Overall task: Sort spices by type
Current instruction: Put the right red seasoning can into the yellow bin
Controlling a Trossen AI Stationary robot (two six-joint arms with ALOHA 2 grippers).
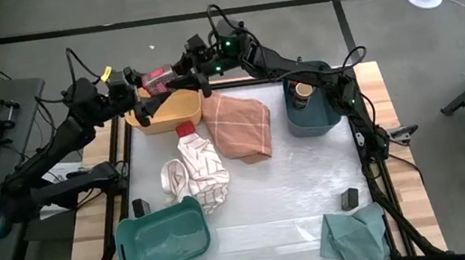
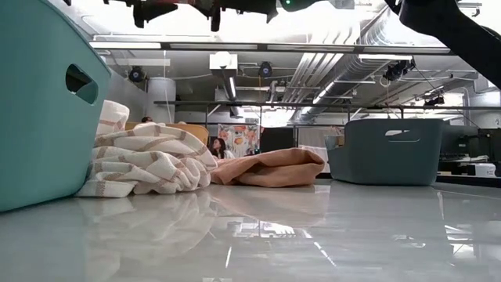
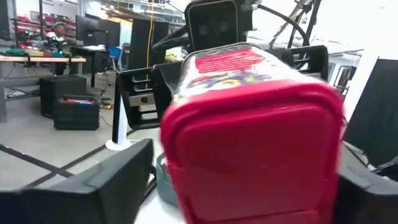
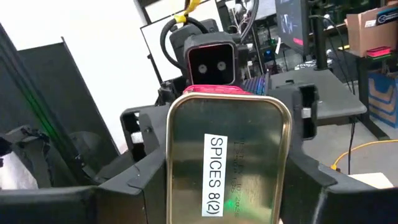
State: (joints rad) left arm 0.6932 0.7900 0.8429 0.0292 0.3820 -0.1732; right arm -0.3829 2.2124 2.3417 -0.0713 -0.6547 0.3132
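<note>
At the front edge of the table a teal bin sits beside a green cloth, with one small black block just behind the cloth and another behind the bin. Further back, a red-topped bottle lies on the striped cloth, next to an orange cloth. Behind these, the blue bin holds a tan-topped jar; the yellow bin stands at the far left. Above the yellow bin both arms meet, wrists facing each other. The right gripper grasps a red-lidded tin by its base end, and the left gripper has its fingers spread around the lid end, not pressing
</note>
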